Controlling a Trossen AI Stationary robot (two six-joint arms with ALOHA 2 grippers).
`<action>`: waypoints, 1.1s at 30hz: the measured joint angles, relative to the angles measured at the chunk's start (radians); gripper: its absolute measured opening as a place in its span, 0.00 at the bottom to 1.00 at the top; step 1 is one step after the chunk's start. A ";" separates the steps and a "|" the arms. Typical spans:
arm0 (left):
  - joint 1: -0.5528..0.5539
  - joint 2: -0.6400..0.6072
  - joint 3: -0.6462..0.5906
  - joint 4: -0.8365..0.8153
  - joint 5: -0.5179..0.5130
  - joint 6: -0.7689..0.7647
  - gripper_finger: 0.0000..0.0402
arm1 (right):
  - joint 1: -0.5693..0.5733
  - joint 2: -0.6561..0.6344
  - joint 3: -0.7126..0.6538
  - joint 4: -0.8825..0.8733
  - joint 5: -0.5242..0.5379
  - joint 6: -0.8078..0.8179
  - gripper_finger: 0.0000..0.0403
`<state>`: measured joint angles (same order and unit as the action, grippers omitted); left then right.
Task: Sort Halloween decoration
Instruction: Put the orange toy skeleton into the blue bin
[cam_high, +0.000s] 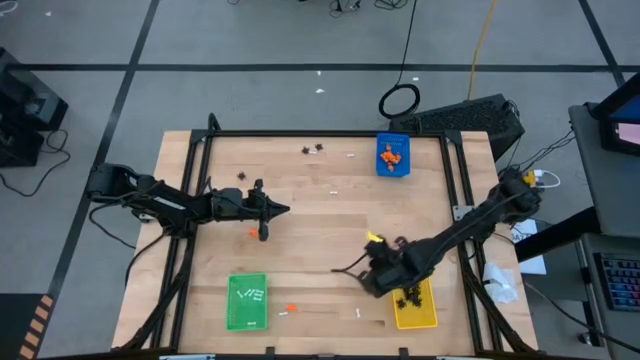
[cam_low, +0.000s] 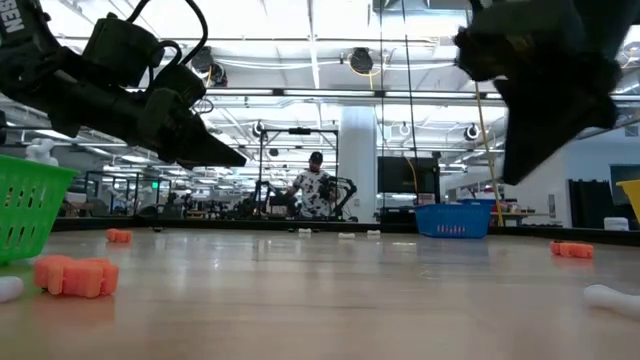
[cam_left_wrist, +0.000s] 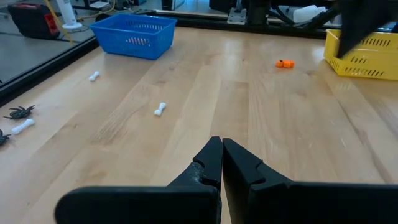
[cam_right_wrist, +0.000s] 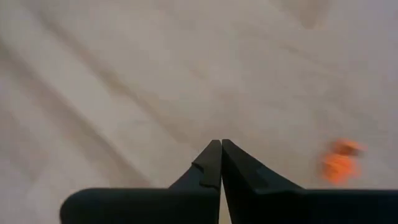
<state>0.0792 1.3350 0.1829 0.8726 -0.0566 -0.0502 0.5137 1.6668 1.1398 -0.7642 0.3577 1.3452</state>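
Note:
The Halloween decoration lies scattered on the wooden table: black spiders (cam_high: 312, 150), white bones (cam_high: 335, 190) and orange lumps (cam_high: 250, 233). More orange lumps lie in the blue tray (cam_high: 392, 155), bones in the green tray (cam_high: 247, 300) and spiders in the yellow tray (cam_high: 415, 305). My left gripper (cam_high: 287, 210) hovers shut at centre left with nothing in it, pointing toward the table's right edge. My right gripper (cam_high: 338, 270) is shut and empty above bare wood, left of the yellow tray. An orange lump (cam_right_wrist: 339, 163) shows beside its fingers in the right wrist view.
A black frame (cam_high: 320, 133) runs along the table's far edge and down both sides. Bones (cam_high: 355, 315) and an orange lump (cam_high: 291, 307) lie near the front edge between the green and yellow trays. A person (cam_low: 315, 185) stands far back in the room.

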 joint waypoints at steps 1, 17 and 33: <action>0.000 0.000 0.000 0.000 0.000 -0.001 0.02 | 0.000 -0.018 -0.013 -0.033 0.000 0.023 0.01; -0.001 0.000 0.000 -0.009 0.000 -0.023 0.02 | -0.116 0.035 -0.047 -0.265 -0.134 0.108 0.41; -0.001 0.000 0.000 -0.047 0.000 -0.027 0.02 | -0.220 0.029 -0.237 -0.043 -0.327 -0.035 0.18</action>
<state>0.0780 1.3350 0.1832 0.8257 -0.0563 -0.0767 0.2935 1.6954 0.9027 -0.8069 0.0306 1.3101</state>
